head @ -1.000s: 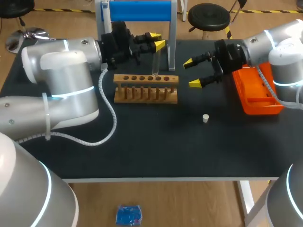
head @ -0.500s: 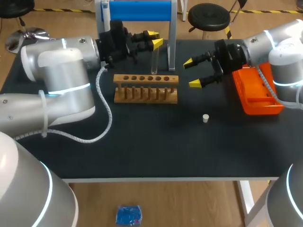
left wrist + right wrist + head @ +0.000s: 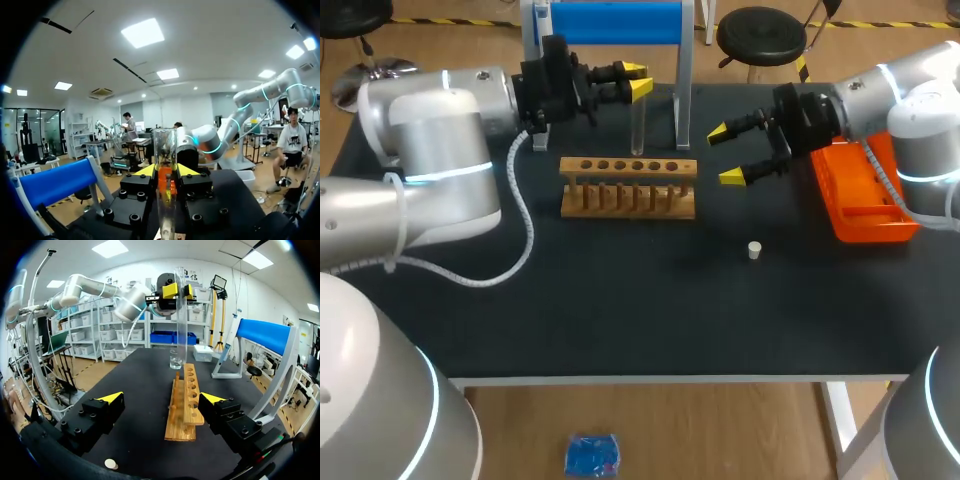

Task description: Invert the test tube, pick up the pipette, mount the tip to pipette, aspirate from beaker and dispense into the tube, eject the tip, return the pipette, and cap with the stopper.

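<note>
A clear test tube hangs upright just above the back of the wooden rack. My left gripper is shut on the tube's upper end. In the left wrist view the tube stands between the yellow fingertips of the left gripper. My right gripper is open and holds nothing, to the right of the rack. In its own view the right gripper faces the rack, with the tube and a small beaker beyond. A white stopper lies on the table.
An orange tip box sits at the right under my right arm. The blue pipette stand rises at the back edge behind the tube. The stopper lies below my right gripper's finger.
My left gripper has drawn back and to the left with the tube. The right arm has kept still.
</note>
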Controlling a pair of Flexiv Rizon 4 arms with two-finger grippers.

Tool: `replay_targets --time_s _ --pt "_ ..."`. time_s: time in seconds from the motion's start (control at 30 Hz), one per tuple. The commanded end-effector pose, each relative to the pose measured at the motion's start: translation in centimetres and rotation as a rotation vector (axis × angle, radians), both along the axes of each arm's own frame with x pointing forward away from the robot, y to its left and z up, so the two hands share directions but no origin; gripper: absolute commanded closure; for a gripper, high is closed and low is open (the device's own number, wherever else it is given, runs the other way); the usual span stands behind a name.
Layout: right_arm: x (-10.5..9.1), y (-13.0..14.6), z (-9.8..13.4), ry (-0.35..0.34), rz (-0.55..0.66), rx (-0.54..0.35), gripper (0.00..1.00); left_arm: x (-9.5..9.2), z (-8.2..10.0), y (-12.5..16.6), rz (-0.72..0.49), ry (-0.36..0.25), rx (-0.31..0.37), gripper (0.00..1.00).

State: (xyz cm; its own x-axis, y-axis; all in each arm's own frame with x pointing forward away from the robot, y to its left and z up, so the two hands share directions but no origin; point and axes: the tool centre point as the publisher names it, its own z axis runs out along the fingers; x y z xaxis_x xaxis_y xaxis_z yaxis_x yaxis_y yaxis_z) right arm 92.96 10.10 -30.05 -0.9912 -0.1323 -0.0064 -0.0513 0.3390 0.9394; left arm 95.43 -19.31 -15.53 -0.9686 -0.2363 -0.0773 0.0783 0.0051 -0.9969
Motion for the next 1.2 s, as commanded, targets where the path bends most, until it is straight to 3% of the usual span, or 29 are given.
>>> replay_targets --time_s 0.03,0.53,0.87,0.93,1.2 --pt "0.0 -0.1 0.0 0.0 0.001 -0.002 0.0 0.8 -1.0 -0.2 -0.011 0.001 -0.017 1.0" --pt "0.0 -0.1 0.0 0.0 0.001 -0.002 0.0 2.5 -3.2 -0.1 -0.02 0.044 -0.051 1.0" --pt "0.0 -0.1 0.0 0.0 0.001 -0.002 0.0 3.6 -4.1 0.5 0.0 0.143 -0.075 1.0" --pt "0.0 -0.1 0.0 0.0 0.001 -0.002 0.0 3.8 -4.2 0.6 0.008 0.172 -0.051 1.0" --pt "0.0 -0.1 0.0 0.0 0.001 -0.002 0.0 4.2 -4.2 0.6 0.005 0.146 -0.056 1.0"
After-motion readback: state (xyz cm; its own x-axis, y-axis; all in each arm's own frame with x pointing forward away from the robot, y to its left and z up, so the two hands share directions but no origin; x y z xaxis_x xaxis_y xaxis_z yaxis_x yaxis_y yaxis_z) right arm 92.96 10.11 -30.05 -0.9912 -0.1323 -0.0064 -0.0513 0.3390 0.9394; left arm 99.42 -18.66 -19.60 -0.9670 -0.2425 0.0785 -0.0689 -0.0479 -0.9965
